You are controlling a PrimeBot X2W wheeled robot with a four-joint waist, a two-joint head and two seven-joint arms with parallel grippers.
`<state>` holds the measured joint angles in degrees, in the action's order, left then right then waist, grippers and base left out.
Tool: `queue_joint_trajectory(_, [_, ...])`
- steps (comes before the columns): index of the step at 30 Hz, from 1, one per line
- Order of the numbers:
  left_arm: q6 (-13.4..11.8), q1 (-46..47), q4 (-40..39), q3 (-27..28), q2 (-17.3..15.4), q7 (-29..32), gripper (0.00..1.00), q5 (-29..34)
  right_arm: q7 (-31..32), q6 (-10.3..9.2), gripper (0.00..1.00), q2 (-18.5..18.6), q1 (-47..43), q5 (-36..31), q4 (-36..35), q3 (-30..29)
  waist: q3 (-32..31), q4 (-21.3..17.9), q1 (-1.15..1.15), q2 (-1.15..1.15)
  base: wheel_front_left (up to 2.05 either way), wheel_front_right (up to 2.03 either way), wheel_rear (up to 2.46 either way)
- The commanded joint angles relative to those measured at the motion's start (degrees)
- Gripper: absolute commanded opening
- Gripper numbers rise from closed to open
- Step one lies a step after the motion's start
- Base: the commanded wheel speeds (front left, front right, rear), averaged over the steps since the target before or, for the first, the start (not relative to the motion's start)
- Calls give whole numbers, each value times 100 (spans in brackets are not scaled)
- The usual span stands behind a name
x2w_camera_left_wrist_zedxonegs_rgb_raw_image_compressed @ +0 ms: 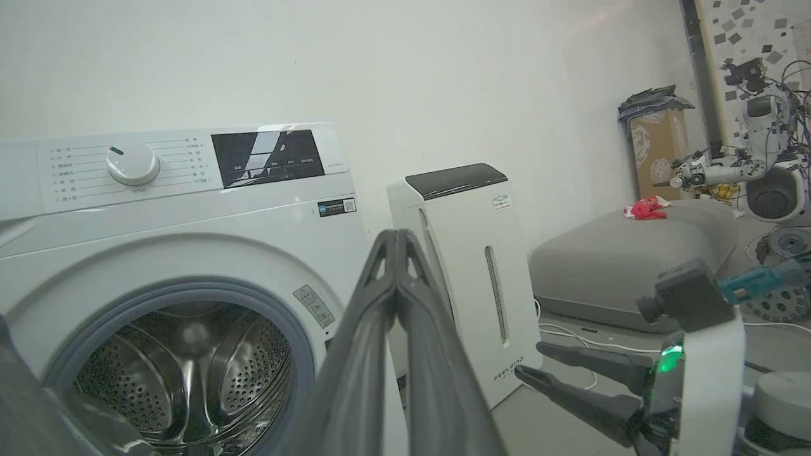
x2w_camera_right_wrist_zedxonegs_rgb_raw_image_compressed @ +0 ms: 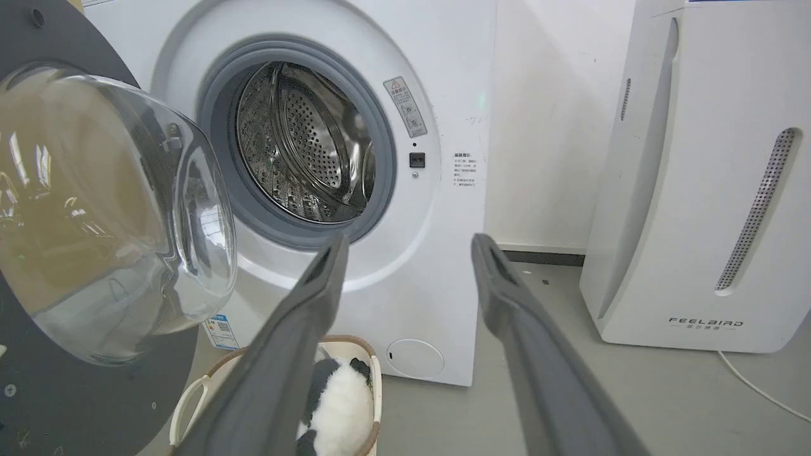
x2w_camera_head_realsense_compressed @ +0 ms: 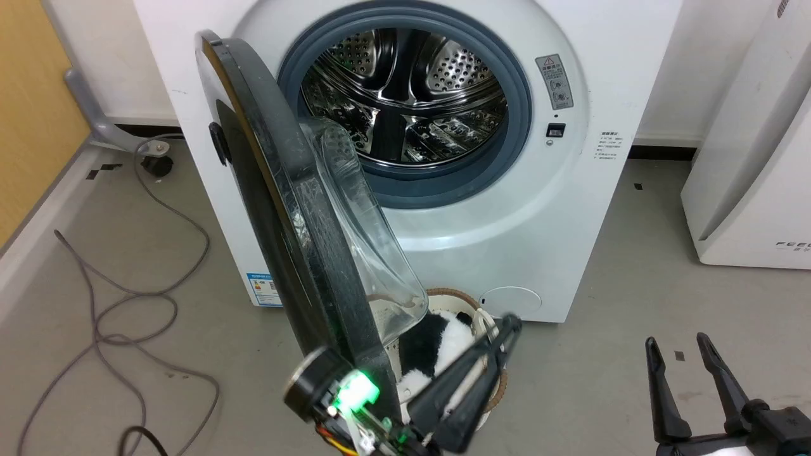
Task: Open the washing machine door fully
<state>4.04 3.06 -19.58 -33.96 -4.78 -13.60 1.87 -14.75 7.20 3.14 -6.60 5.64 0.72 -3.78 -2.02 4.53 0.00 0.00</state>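
Note:
The white washing machine [x2w_camera_head_realsense_compressed: 538,190] fills the middle of the head view, its steel drum [x2w_camera_head_realsense_compressed: 405,95] exposed. The washing machine door [x2w_camera_head_realsense_compressed: 272,209] stands swung out toward me on its left hinge, seen nearly edge-on, its glass bowl [x2w_camera_head_realsense_compressed: 361,221] bulging right. In the right wrist view the door [x2w_camera_right_wrist_zedxonegs_rgb_raw_image_compressed: 63,392] is at the left. My left gripper [x2w_camera_head_realsense_compressed: 505,328] is shut with nothing in it, just right of the door's lower inner edge; whether it touches is unclear. Its fingers [x2w_camera_left_wrist_zedxonegs_rgb_raw_image_compressed: 396,253] point past the machine [x2w_camera_left_wrist_zedxonegs_rgb_raw_image_compressed: 190,215]. My right gripper [x2w_camera_head_realsense_compressed: 681,345] stands open at the lower right, apart from the door.
A cream basket [x2w_camera_head_realsense_compressed: 456,296] holding a black-and-white plush [x2w_camera_head_realsense_compressed: 437,342] sits on the floor under the door. The white FEELBIRD appliance [x2w_camera_head_realsense_compressed: 747,158] stands at the right. Grey cables [x2w_camera_head_realsense_compressed: 127,297] trail across the floor at the left, beside a wooden panel [x2w_camera_head_realsense_compressed: 31,114].

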Motion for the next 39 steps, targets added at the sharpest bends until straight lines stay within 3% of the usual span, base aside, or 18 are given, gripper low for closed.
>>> queue_joint_trajectory(1, [6,-67,19,-9,-31,6,0,4,-25,29,100,-26,-61,35,-38,-6,2,1,0,0,0,0,0])
queue_joint_trajectory(13, [-62,-498,846,-252,-145,16,0,-72,-25,29,100,-26,-37,-19,-68,-38,61,115,0,0,0,0,0])
queue_joint_trajectory(25, [-422,-479,1778,151,-128,-91,0,-310,-25,29,100,-26,-8,-41,-41,-76,123,273,0,0,0,0,0])
queue_joint_trajectory(39, [-608,-555,1912,377,-290,-122,0,-448,-25,29,100,-26,7,4,-5,-54,164,901,0,0,0,0,0])
